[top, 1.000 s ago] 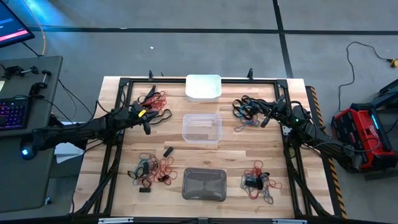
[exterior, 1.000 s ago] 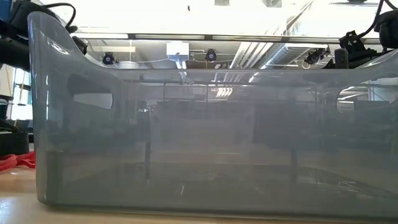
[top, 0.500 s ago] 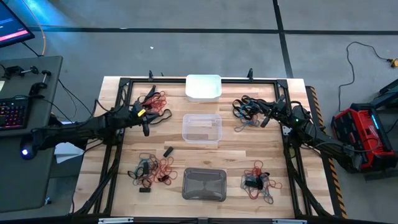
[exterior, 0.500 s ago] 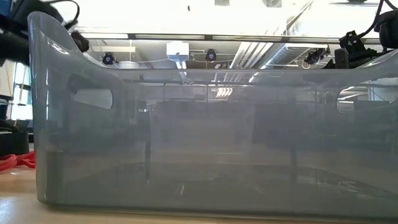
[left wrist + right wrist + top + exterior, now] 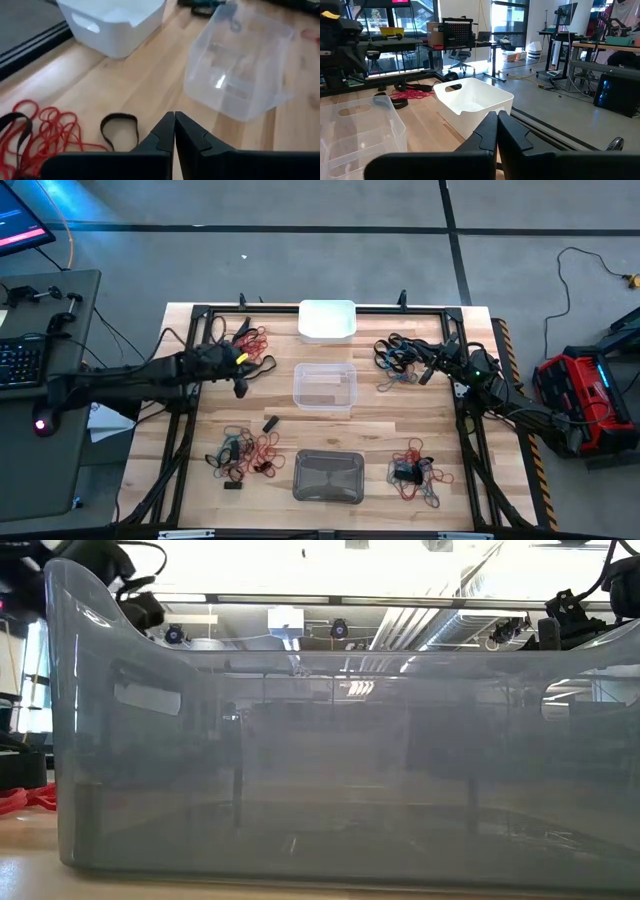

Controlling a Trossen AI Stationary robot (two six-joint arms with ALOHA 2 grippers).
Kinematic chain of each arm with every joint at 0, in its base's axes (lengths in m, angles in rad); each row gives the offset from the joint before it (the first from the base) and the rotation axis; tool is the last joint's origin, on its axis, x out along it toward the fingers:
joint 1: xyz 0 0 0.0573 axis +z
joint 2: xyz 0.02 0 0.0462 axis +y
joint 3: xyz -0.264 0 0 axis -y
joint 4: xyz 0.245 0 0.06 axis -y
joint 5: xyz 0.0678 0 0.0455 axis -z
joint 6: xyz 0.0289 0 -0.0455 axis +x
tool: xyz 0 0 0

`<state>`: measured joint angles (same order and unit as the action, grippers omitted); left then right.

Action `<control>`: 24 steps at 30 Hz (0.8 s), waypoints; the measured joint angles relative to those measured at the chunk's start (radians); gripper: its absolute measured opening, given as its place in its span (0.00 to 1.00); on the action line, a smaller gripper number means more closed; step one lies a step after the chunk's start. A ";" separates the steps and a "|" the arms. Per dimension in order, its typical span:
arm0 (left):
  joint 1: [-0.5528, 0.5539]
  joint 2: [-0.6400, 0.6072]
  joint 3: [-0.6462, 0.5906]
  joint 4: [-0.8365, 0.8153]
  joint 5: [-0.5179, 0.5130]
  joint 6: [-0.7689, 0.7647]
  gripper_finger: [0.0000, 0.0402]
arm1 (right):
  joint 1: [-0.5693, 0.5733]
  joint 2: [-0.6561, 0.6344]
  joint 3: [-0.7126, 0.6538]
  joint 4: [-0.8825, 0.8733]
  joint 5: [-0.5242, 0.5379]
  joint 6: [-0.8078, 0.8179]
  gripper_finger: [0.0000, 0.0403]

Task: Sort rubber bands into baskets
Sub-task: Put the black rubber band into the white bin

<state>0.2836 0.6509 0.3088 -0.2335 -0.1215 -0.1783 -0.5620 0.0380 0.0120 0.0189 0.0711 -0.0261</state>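
Rubber bands lie in several heaps on the wooden table: far left (image 5: 248, 340), far right (image 5: 395, 358), near left (image 5: 250, 452) and near right (image 5: 415, 470). Down the middle stand the white basket (image 5: 327, 320), the clear basket (image 5: 324, 385) and the grey basket (image 5: 328, 476). My left gripper (image 5: 240, 388) hangs shut over bare wood between the far left heap and the clear basket. In its wrist view the gripper (image 5: 174, 116) has a black band (image 5: 119, 127) and red bands (image 5: 50, 135) beside it. My right gripper (image 5: 424, 372) waits shut by the far right heap.
A dark metal frame (image 5: 190, 315) runs around the table's edges. Small black pieces (image 5: 270, 423) lie on the wood near the left heaps. In the low view the grey basket (image 5: 320, 760) fills nearly the whole picture. Bare wood shows between the baskets and the heaps.
My left gripper has turned a little, staying nearly in place. It stays shut with nothing in it. The bands and baskets have kept their places.
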 joint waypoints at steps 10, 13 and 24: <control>0.000 0.311 0.111 -0.030 -0.041 0.036 0.22 | 0.000 0.000 0.000 0.000 0.000 0.000 0.00; 0.000 0.391 0.132 -0.033 -0.070 0.042 0.29 | 0.000 0.000 0.000 0.000 0.000 0.000 0.00; 0.046 0.609 0.209 -0.040 -0.108 -0.019 0.50 | 0.000 0.000 0.000 0.000 0.000 0.000 0.00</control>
<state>0.3294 1.2598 0.5181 -0.2733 -0.2299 -0.1970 -0.5621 0.0380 0.0124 0.0189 0.0711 -0.0257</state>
